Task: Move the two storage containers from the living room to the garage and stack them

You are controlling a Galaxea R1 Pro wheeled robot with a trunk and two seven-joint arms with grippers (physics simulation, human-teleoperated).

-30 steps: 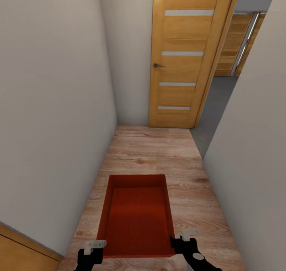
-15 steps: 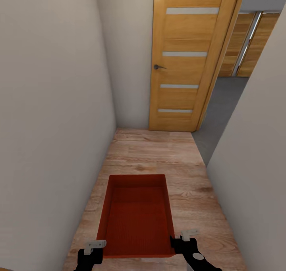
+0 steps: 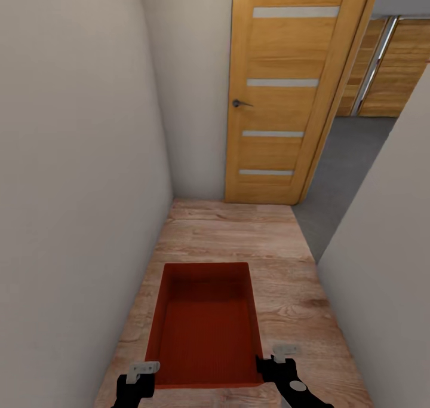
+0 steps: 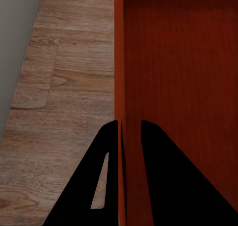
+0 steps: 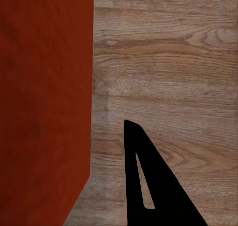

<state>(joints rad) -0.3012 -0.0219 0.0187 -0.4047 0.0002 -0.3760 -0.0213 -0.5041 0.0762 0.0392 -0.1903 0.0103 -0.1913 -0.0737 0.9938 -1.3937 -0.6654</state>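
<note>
One orange-red open-top storage container with a ribbed bottom hangs above the wood-plank floor, low in the head view. My left gripper is at its near left corner. In the left wrist view that gripper is shut with one finger on each side of the container's thin wall. My right gripper is at the near right corner. In the right wrist view one of its fingers stands a little apart from the container's side. The other finger is hidden.
I am in a narrow hallway between a pale wall on the left and one on the right. A wooden door with a dark handle stands ahead. To its right an opening leads onto grey floor with wooden panels beyond.
The camera has advanced down the hallway: the door looks nearer and more of the grey floor shows at the right. The container and both grippers keep their places in the view.
</note>
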